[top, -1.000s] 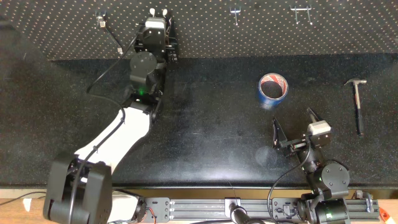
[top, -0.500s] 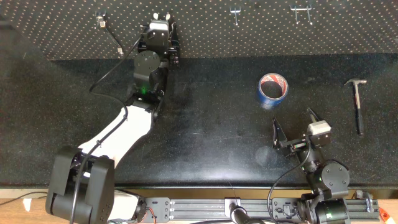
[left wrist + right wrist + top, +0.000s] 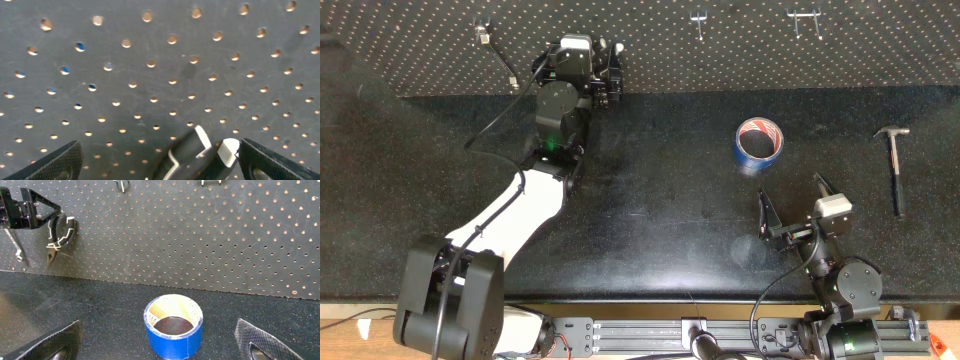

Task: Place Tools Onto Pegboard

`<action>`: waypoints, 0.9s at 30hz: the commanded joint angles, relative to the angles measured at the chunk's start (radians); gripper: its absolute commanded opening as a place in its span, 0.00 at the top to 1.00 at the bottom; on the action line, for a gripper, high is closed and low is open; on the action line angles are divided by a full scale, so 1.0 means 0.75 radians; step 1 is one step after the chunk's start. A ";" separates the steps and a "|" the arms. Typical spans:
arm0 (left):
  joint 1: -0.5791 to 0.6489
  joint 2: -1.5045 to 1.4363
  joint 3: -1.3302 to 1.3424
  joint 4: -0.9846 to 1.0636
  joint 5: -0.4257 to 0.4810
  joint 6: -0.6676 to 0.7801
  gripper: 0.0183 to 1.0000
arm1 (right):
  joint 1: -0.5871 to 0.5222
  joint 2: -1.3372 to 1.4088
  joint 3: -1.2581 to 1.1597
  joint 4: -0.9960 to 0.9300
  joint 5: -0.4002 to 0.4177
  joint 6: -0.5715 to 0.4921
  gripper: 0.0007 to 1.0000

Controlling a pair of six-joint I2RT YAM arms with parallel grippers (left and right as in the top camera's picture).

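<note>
Black pliers [image 3: 60, 236] with white-edged handles hang jaws-down against the pegboard [image 3: 740, 45]. Their handles [image 3: 197, 150] lie between the wide-apart fingers of my open left gripper [image 3: 608, 62], closer to one finger [image 3: 280, 160]; what holds them I cannot tell. A blue tape roll [image 3: 759, 145] stands on the black table ahead of my right gripper [image 3: 792, 203], which is open and empty near the front edge. The same tape roll [image 3: 173, 327] sits between its fingers [image 3: 50, 345], farther out. A hammer [image 3: 895, 170] lies at the far right.
Bare metal hooks [image 3: 698, 20] [image 3: 805, 20] stick out of the pegboard's upper right. A wrench hangs at the upper left. The black table surface [image 3: 660, 190] between the arms is open.
My left gripper has shifted right along the pegboard and turned, and the pliers' white tips now show right of the wrist. The right arm has not moved.
</note>
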 commanded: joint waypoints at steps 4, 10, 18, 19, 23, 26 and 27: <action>0.013 -0.203 -0.178 -0.029 0.070 -0.009 0.00 | 0.006 -0.013 -0.005 -0.005 0.002 0.010 0.00; 0.145 -0.704 -0.667 -0.028 0.070 -0.276 0.00 | 0.006 -0.013 -0.005 -0.005 0.002 0.010 0.00; 0.305 -1.423 -1.091 -0.125 0.067 -0.342 0.00 | 0.006 -0.013 -0.005 -0.005 0.002 0.010 0.00; 0.319 -1.482 -1.091 -0.173 0.069 -0.343 0.00 | 0.006 -0.013 -0.005 -0.005 0.002 0.010 0.00; 0.327 -1.638 -1.091 -0.380 0.063 -0.342 0.00 | 0.006 -0.013 -0.005 -0.005 0.002 0.010 0.00; 0.327 -1.802 -1.091 -0.644 0.064 -0.342 0.00 | 0.006 -0.013 -0.005 -0.005 0.002 0.010 0.00; 0.327 -1.845 -1.091 -0.714 0.063 -0.341 0.00 | 0.006 -0.013 -0.005 -0.005 0.002 0.010 0.00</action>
